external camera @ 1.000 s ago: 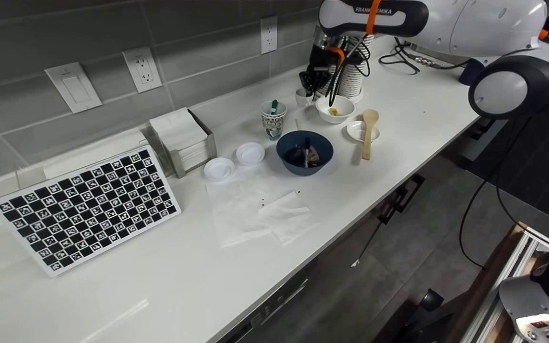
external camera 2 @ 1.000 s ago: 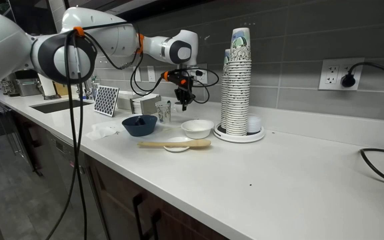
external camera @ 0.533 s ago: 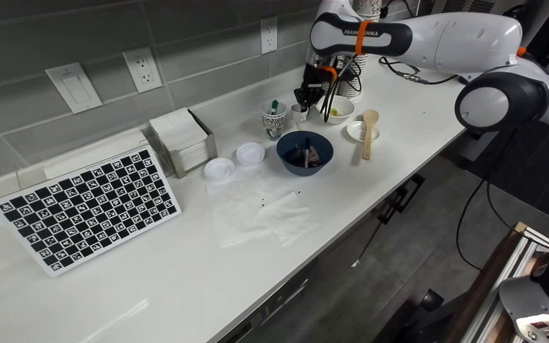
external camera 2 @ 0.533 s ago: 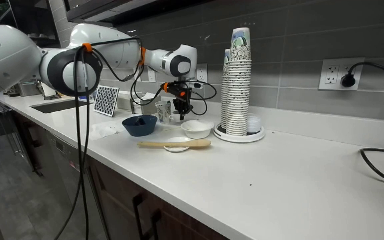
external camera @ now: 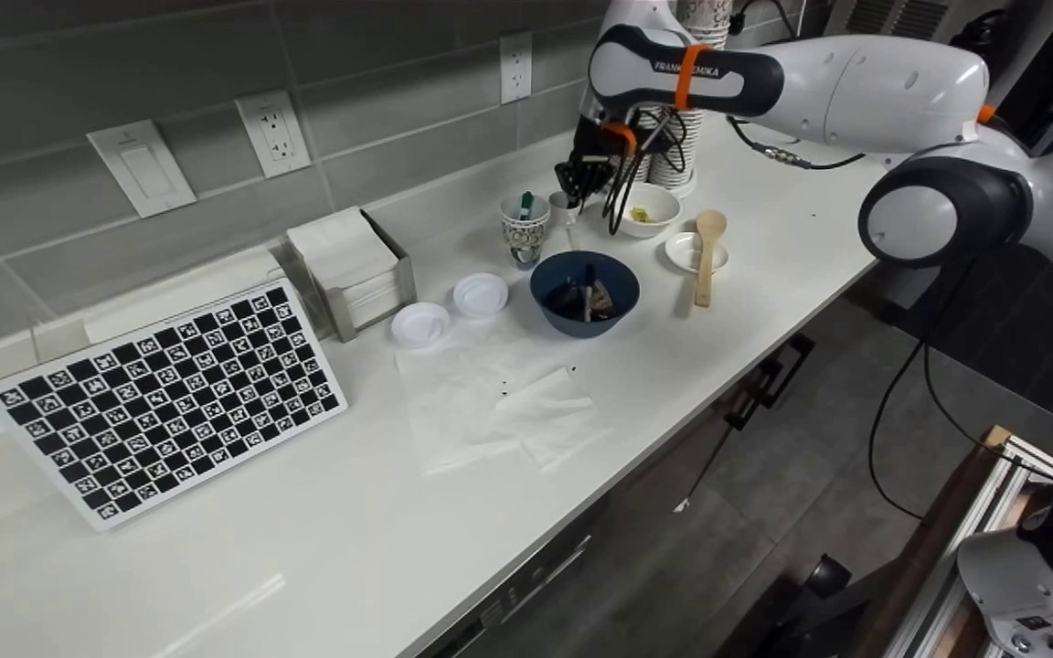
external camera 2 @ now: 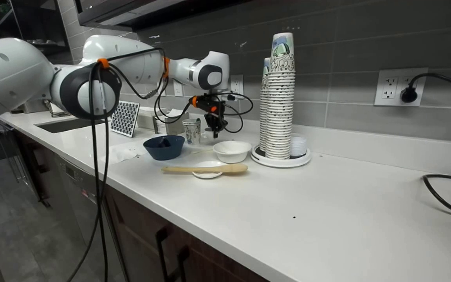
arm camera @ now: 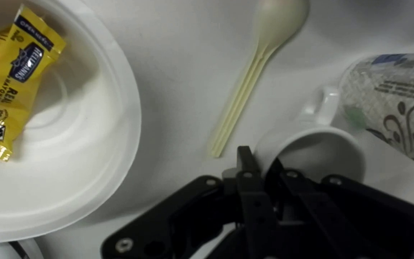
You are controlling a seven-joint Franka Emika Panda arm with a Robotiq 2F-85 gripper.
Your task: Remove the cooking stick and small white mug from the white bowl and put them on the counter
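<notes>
The small white mug (arm camera: 322,149) is out of the white bowl (arm camera: 129,108) and stands beside the patterned paper cup. It also shows in an exterior view (external camera: 565,210). My gripper (arm camera: 261,156) is shut on its wall, one finger inside and one outside. I cannot tell whether the mug touches the counter (external camera 2: 347,219). The gripper shows in both exterior views (external camera: 575,196) (external camera 2: 215,135). The cooking stick (external camera: 707,260) lies outside the bowl, across a small flat white dish (external camera: 680,251). It also shows in an exterior view (external camera 2: 210,169).
Yellow packets (arm camera: 16,82) lie in the white bowl. A pale plastic spoon (arm camera: 244,82) lies between bowl and mug. The patterned cup (external camera: 525,239) is close to the mug's handle. A dark blue bowl (external camera: 585,315) and a tall cup stack (external camera 2: 280,109) are nearby.
The gripper and mug have come down toward the counter and moved toward the patterned cup. Over the last half second they shift slightly farther toward the cup. The cooking stick and bowls stay put.
</notes>
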